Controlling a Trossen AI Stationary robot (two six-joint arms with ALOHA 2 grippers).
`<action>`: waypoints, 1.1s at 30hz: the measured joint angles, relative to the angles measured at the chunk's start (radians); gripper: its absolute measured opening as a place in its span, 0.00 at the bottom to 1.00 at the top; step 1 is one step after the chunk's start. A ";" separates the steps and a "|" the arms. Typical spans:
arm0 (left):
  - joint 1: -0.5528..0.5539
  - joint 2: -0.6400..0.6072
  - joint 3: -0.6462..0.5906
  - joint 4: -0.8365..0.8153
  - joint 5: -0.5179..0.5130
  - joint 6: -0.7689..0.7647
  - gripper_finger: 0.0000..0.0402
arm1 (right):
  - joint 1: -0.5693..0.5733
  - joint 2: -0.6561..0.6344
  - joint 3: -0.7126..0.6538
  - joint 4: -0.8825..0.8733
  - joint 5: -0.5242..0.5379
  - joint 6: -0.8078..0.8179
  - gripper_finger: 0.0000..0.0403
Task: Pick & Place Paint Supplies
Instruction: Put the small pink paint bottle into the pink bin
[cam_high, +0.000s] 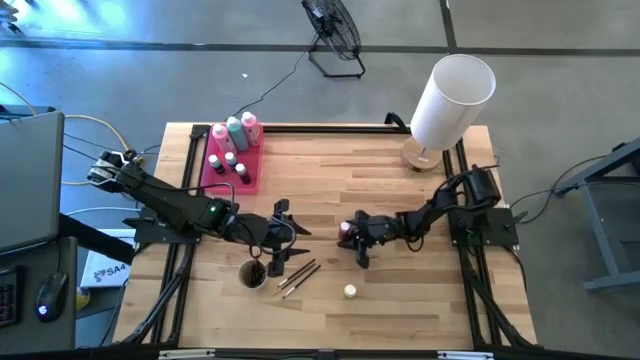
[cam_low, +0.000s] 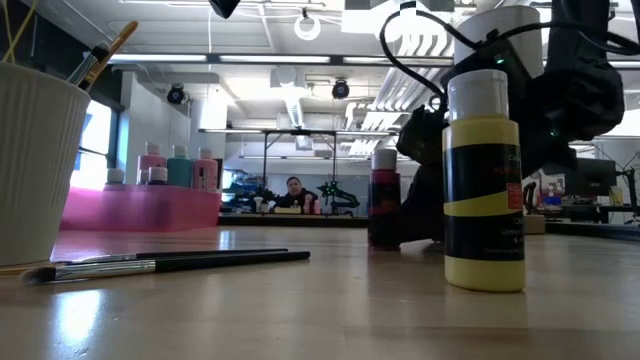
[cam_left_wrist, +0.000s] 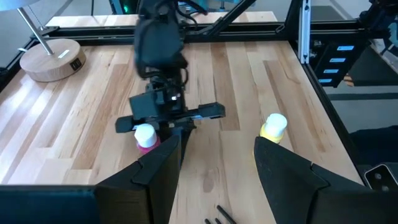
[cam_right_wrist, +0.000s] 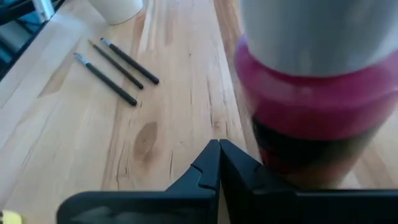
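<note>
The magenta bottle (cam_high: 346, 230) with its white cap stands upright near the middle of the surface (cam_high: 400, 290), and my right claw (cam_high: 362, 251) sits just beside it at its five o'clock, fingers clenched together on nothing. In the right wrist view the bottle fills the frame beside my closed tips, not between them. To take it well, I judge I must first release the fingers, shift so the bottle's body sits squarely between them, then close below the cap and lift straight up before carrying it toward the pink tray (cam_high: 218, 165) at ten o'clock, where other bottles (cam_high: 236, 132) already stand. The risk is nudging it over with closed tips.

A yellow bottle (cam_high: 350, 291) waits at six o'clock of the magenta one, upright. Three brushes (cam_high: 298, 276) lie flat at eight o'clock, beside a cup (cam_high: 253, 273) holding more. My left claw (cam_high: 284, 238) hovers over them, fingers spread, gripping nothing. A white lampshade (cam_high: 452, 100) stands at two o'clock.
</note>
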 joint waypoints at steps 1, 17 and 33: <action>0.000 0.000 0.000 0.000 0.003 -0.002 0.50 | -0.010 0.000 0.000 0.000 -0.024 -0.014 0.00; 0.000 0.000 0.000 -0.001 -0.043 0.000 0.50 | -0.133 -0.002 0.000 -0.004 -0.357 -0.113 0.01; 0.008 0.000 -0.083 0.077 -0.117 0.136 0.44 | -0.202 -0.452 -0.003 -0.739 -0.402 -0.281 0.01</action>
